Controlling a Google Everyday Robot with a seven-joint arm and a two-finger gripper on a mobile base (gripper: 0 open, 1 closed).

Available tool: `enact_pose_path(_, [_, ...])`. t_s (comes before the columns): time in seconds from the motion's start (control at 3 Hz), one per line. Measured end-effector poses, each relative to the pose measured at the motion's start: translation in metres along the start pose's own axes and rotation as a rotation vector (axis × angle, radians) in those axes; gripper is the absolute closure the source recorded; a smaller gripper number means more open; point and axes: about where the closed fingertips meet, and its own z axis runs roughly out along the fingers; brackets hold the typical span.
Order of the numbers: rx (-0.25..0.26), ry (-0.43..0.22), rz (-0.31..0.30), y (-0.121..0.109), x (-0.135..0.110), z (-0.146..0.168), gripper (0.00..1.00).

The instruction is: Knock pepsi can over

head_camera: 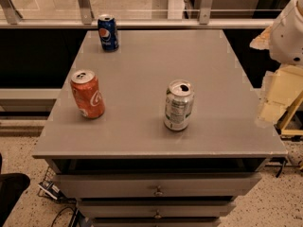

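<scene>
The pepsi can [108, 32], dark blue with a round red, white and blue logo and a silver top, stands upright at the far left corner of the grey cabinet top [142, 79]. My gripper [273, 100], a pale cream part below the white arm [289, 30], hangs at the right edge of the view, just beyond the cabinet's right edge. It is far from the pepsi can and touches nothing.
An orange-red Coca-Cola can [87, 94] stands near the left edge. A silver and green can [178, 105] with an open top stands in the front middle. Drawers [156, 186] are below the front edge. A glass railing [142, 4] runs behind the cabinet.
</scene>
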Motion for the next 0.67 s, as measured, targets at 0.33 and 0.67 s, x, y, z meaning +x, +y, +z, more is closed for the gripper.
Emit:
enact_pose_path(0.33, [0.012,-0.001,0.002,-0.003,-0.001,-0.001,0.00])
enact_pose_path(0.67, [0.079,-0.039,0.049,-0.027,-0.010,0.007,0.00])
